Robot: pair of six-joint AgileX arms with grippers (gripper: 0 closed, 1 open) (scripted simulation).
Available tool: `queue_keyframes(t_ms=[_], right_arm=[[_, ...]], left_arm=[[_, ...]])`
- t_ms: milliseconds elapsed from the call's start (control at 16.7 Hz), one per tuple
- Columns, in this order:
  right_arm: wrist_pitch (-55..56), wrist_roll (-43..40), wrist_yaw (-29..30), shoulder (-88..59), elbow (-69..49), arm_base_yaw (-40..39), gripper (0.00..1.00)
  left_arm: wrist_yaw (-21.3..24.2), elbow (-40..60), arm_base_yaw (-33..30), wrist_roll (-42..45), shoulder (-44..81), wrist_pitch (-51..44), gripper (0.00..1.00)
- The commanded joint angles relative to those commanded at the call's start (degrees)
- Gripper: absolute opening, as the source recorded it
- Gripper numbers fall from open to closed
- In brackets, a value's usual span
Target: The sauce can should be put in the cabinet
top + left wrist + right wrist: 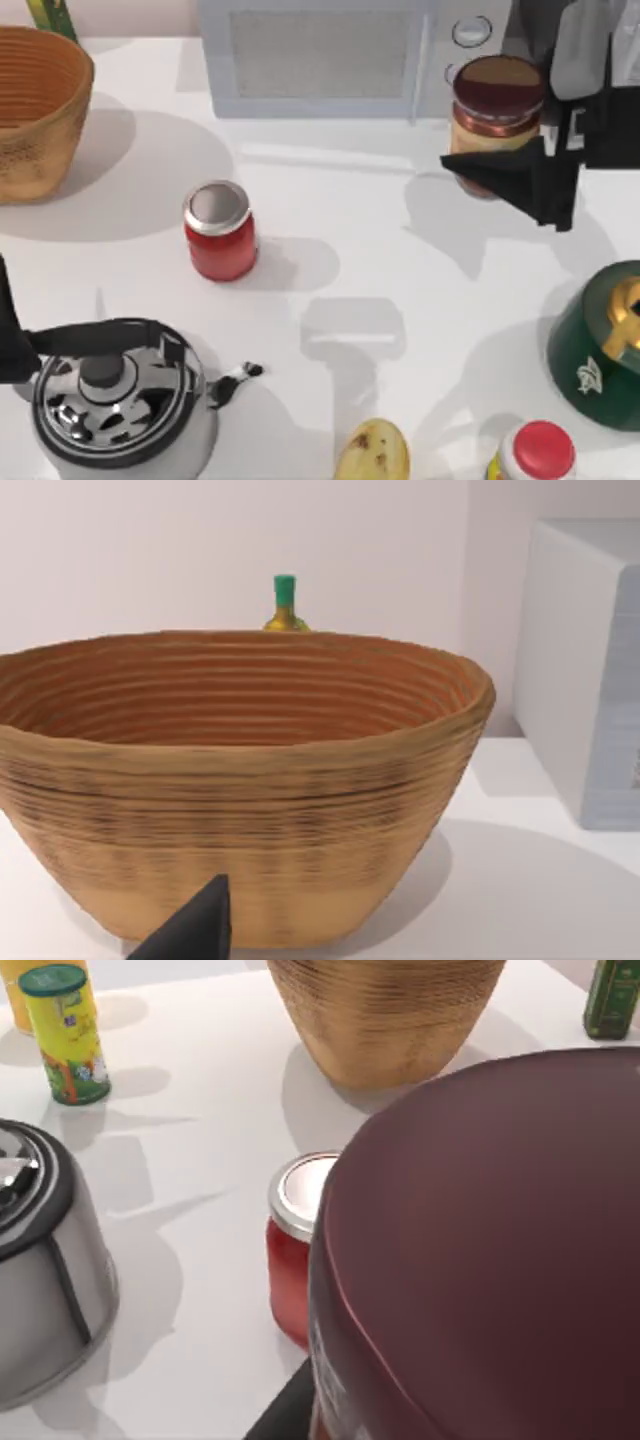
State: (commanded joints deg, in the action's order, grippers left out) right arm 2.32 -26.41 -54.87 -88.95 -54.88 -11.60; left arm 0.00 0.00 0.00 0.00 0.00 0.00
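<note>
A yellow potato and a silver kettle sit at the table's near edge. In the middle stands a red can with a silver top. Farther back, the right gripper is closed around the small sauce can with a dark maroon top, held up in front of the white microwave. A woven brown basket is at the far left. The left gripper faces it; I cannot tell its fingers.

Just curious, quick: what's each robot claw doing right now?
Right gripper: closed on the sauce can, lifted near the microwave.
Left gripper: parked facing the basket; cannot be told.
</note>
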Motion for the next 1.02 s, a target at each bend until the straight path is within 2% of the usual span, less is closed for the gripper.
queue_keyframes(t_ms=[720, 1020], right_arm=[[-2.24, 16.8, 40.43, 62.74, 38.77, 9.28, 0.0], [-2.24, 23.91, 51.56, 82.83, 50.57, 11.46, 0.0]], left_arm=[[0.0, 0.0, 0.0, 0.0, 0.0, 0.0, 1.0], [0.0, 0.0, 0.0, 0.0, 0.0, 0.0, 1.0]])
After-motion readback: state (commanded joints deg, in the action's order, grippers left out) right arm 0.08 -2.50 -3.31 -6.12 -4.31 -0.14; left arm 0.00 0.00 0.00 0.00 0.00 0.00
